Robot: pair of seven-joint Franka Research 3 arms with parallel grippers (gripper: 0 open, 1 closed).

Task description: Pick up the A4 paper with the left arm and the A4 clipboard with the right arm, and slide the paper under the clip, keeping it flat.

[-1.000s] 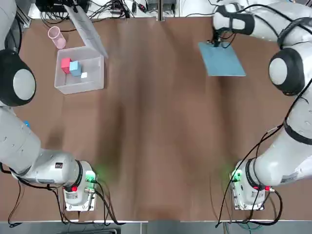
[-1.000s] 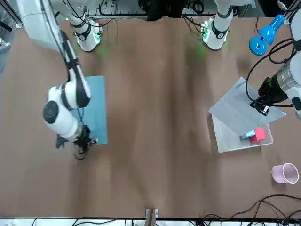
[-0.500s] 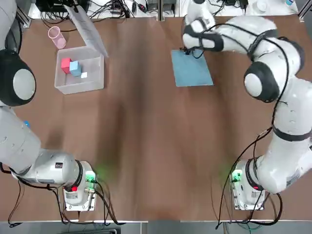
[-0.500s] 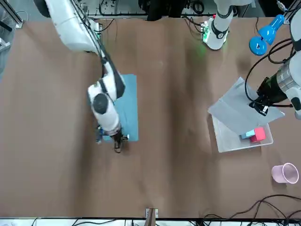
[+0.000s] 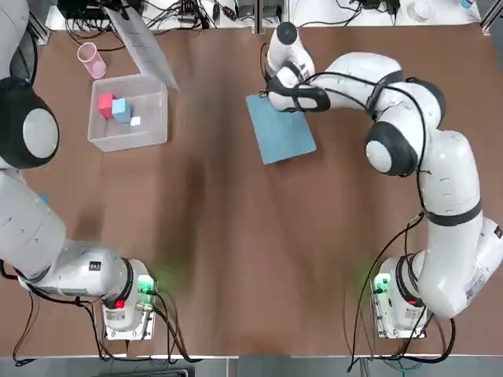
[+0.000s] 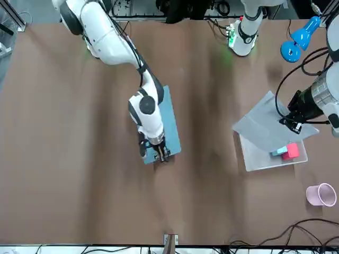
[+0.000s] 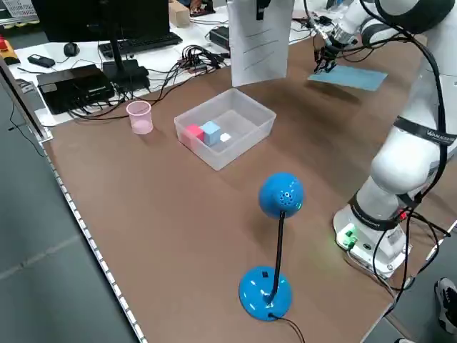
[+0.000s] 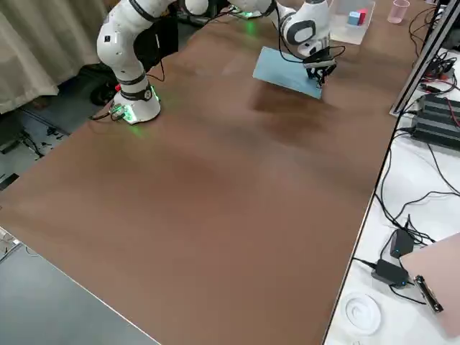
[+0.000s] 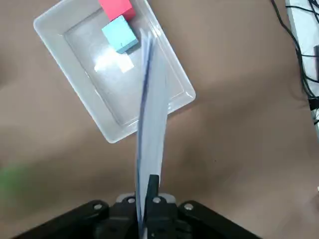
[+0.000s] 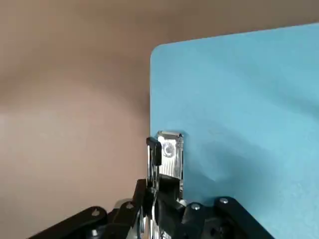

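Right hand (image 10: 167, 191): pinched on the clip (image 10: 170, 157) of the blue board (image 10: 239, 114), above the table
Left hand (image 9: 149, 204): pinched on the paper (image 9: 153, 124), near the bin (image 7: 225, 127)
Only left side view: blue lamp (image 7: 281, 194)

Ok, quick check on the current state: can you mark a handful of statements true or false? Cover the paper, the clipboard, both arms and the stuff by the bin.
1. The left pincer is holding the paper. True.
2. The paper is already under the clip. False: it is well apart from the clipboard, over by the bin.
3. The right pincer is at the clip end of the clipboard. True.
4. The pink cup is inside the bin. False: it is on the table, outside the bin.
5. The red block and the blue block are both in the bin. True.
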